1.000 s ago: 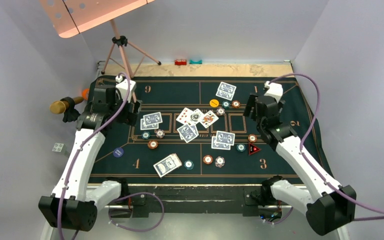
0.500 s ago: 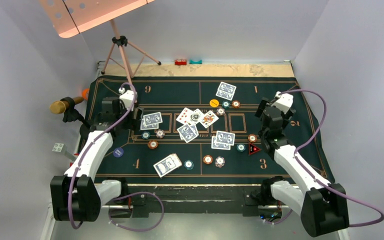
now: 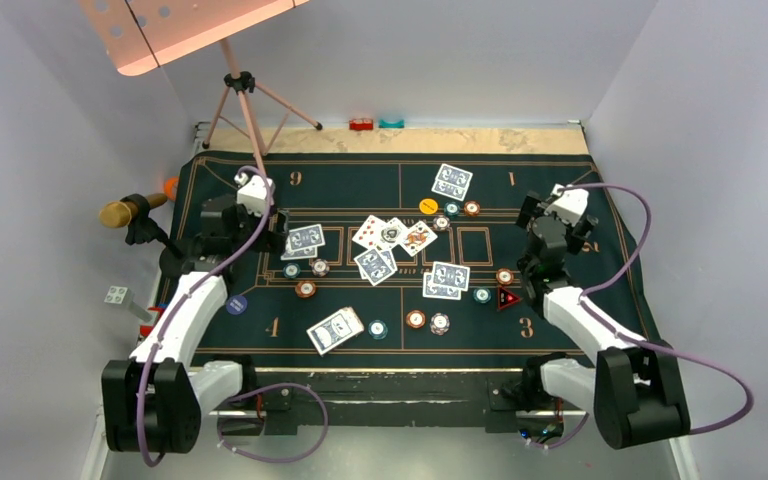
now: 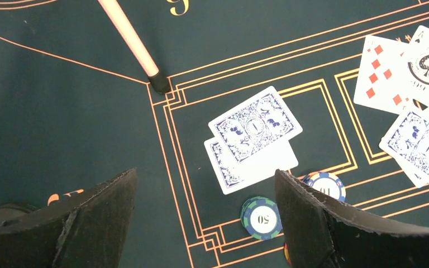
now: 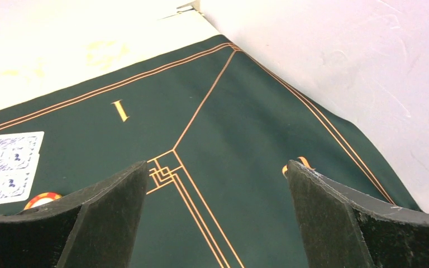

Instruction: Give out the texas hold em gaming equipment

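Blue-backed playing cards lie on the felt: a pair [image 3: 303,240], a far pair [image 3: 452,181], a middle pair [image 3: 446,280], a deck [image 3: 335,330] and face-up cards [image 3: 390,235]. Striped chips are scattered, such as teal [image 3: 291,270] and orange [image 3: 305,289]. A yellow disc [image 3: 427,206], a blue disc [image 3: 237,305] and a red triangle [image 3: 507,298] lie flat. My left gripper [image 3: 268,238] is open and empty above the felt. In its wrist view [image 4: 204,218] the card pair [image 4: 254,137] and a teal chip [image 4: 262,218] lie just ahead. My right gripper [image 3: 532,212] [image 5: 218,218] is open and empty over bare felt.
A tripod stand leg [image 4: 131,42] ends on the mat just beyond my left gripper. A microphone [image 3: 125,212] sits off the mat's left edge. Small red [image 3: 361,125] and teal [image 3: 392,124] blocks stand at the far edge. The wall [image 5: 341,67] is close on the right.
Both arms still reach out over the felt. My left gripper moved nearer and slightly right; my right gripper moved right. Cards and chips have not moved.
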You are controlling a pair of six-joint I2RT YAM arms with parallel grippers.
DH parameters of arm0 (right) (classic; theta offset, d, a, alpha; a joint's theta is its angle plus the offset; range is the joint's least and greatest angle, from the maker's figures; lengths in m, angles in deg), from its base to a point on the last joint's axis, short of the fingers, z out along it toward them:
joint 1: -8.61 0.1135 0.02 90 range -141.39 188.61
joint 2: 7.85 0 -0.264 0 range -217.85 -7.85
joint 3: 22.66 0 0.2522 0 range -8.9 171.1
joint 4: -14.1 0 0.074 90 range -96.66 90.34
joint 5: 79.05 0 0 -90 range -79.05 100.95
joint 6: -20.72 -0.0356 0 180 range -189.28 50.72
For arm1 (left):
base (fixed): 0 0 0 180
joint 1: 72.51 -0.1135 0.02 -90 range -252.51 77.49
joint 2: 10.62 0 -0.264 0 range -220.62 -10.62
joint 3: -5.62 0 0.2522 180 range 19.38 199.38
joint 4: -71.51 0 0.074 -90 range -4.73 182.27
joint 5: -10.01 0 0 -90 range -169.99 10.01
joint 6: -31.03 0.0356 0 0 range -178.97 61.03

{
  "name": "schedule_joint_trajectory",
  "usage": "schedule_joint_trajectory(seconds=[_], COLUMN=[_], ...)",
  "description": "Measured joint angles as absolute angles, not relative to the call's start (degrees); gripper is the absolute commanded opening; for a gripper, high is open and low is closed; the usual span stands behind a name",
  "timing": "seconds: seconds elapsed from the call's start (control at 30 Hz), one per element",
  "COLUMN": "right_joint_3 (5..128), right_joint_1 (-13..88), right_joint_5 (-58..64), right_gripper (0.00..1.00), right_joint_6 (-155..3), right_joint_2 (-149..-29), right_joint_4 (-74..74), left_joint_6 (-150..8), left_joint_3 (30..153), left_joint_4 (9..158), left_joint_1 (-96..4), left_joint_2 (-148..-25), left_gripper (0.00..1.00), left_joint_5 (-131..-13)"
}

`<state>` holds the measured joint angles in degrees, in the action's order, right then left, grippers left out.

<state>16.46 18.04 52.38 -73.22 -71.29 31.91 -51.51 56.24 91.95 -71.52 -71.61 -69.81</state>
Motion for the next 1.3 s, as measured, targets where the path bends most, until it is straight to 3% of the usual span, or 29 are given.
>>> schedule_joint_trajectory(seconds=[0.6,0.93,1.1,1.3], right_joint_3=[11.8,8.5,4.3,5.9], right_joint_1=[16.0,16.0,16.0,13.1], right_joint_5=[51.6,47.3,41.4,33.8], right_gripper=[0.98,0.98,0.99,0.99], right_joint_6=[-75.0,-74.7,-72.3,-71.0], right_joint_2=[-78.3,-83.2,-85.0,-88.9], right_joint_4=[47.2,58.6,67.1,67.6], left_joint_6=[-57.0,-58.7,-59.4,-59.4], left_joint_3=[45.1,35.1,32.9,34.7], left_joint_4=[69.5,45.1,33.8,34.7], left_joint_1=[-72.2,-73.6,-73.7,-73.6], left_joint_2=[-78.0,-79.6,-87.0,-88.3], left_gripper=[1.0,1.0,0.98,1.0], left_joint_5=[-75.8,-75.9,-76.1,-75.8])
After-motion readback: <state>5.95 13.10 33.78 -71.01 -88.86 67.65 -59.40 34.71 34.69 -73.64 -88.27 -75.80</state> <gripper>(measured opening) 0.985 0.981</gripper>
